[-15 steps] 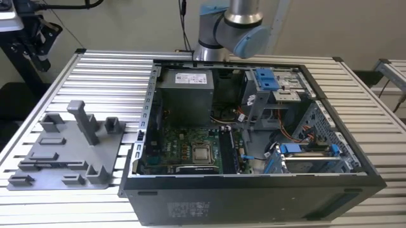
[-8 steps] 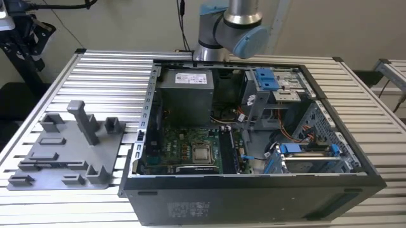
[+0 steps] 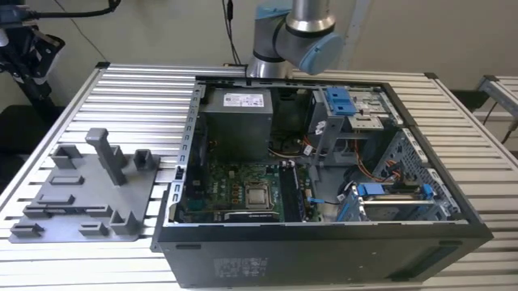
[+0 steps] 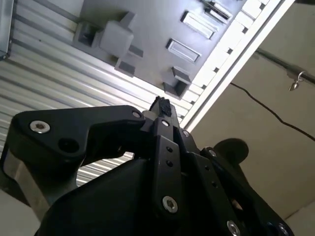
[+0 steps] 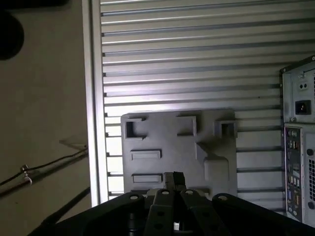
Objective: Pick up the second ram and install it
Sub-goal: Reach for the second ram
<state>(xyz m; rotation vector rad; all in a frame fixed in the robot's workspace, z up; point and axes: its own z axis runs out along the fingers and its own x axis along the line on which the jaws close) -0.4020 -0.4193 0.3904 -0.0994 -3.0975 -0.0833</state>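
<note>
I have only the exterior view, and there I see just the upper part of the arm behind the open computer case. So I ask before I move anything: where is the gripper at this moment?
Observer: In both wrist views the gripper hangs above the grey tray, not over the computer case.
Operator: Are the jaws open?
Observer: No. In the first wrist view they stand closed, tip against tip.
Operator: What else is near the tray there?
Observer: The case's rear panel with its power socket. A strip of bare slatted table lies between it and the tray.
</note>
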